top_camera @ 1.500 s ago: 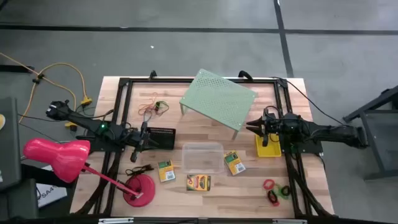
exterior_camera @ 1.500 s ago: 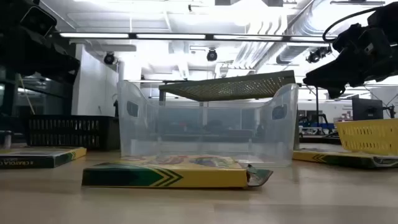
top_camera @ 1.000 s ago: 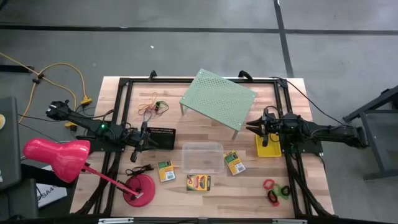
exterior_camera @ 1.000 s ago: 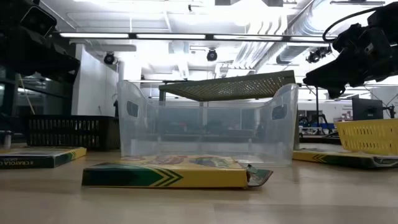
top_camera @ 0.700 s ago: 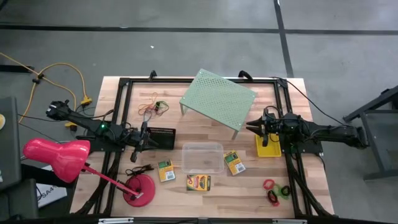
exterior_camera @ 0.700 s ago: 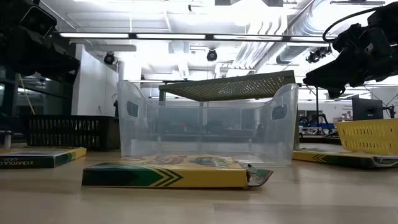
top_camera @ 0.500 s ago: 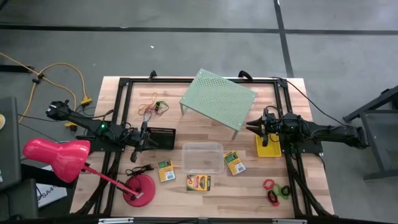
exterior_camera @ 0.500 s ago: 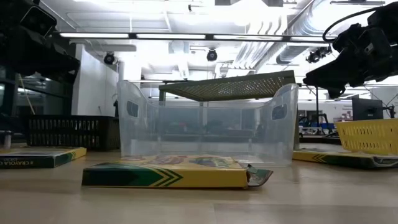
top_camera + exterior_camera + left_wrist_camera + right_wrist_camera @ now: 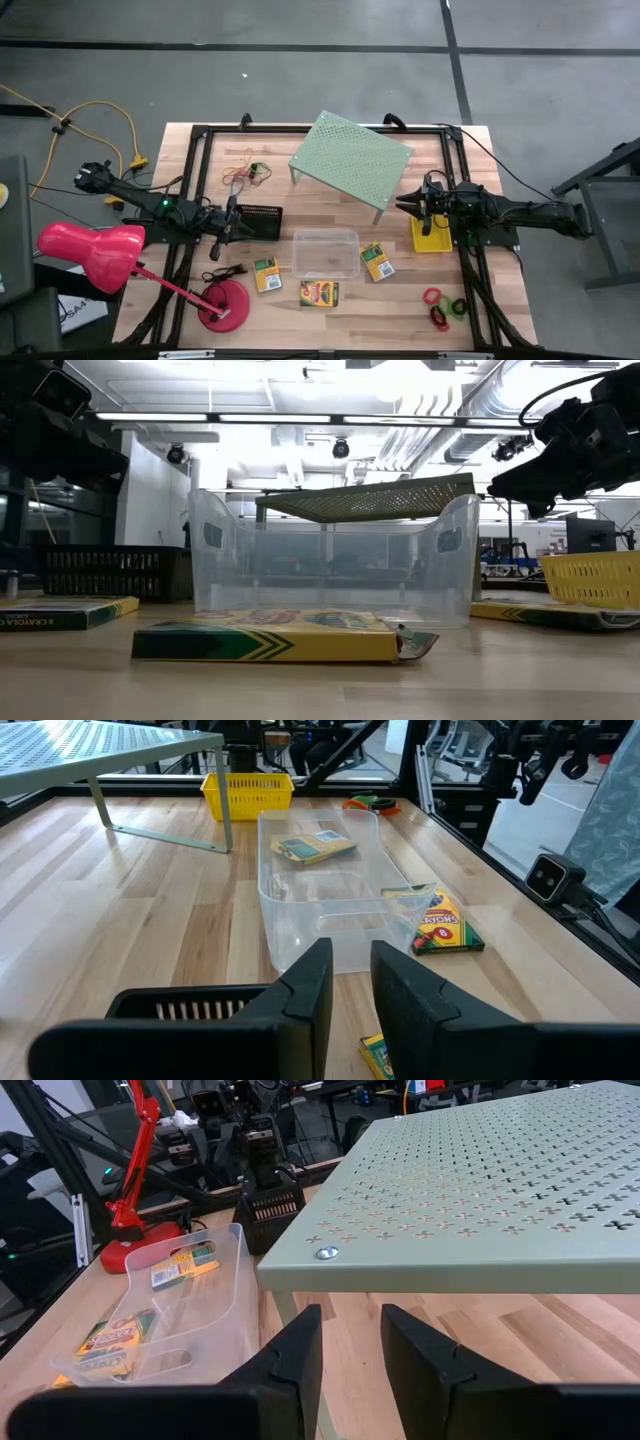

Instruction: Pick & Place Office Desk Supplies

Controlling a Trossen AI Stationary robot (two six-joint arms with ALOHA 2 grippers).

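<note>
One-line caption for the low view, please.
Clear plastic tub behind a green-and-yellow card box, pale green perforated shelf beyond.

Robotics lab, exposed ceiling ducts [image 9: 430, 435], strip lights [image 9: 300, 417], concrete floor [image 9: 300, 80]

The rubber bands [image 9: 246, 172] look too small to count, and the pink lamp [image 9: 90, 255] hides some table [image 9: 330, 320].

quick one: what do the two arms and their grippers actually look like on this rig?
Both are slim, dark, jointed arms. The left gripper has two flat, angular black fingers with a narrow gap; the right gripper looks the same. From above, a small green light shows on the left arm, and a thin black cable arcs past the right arm.
</note>
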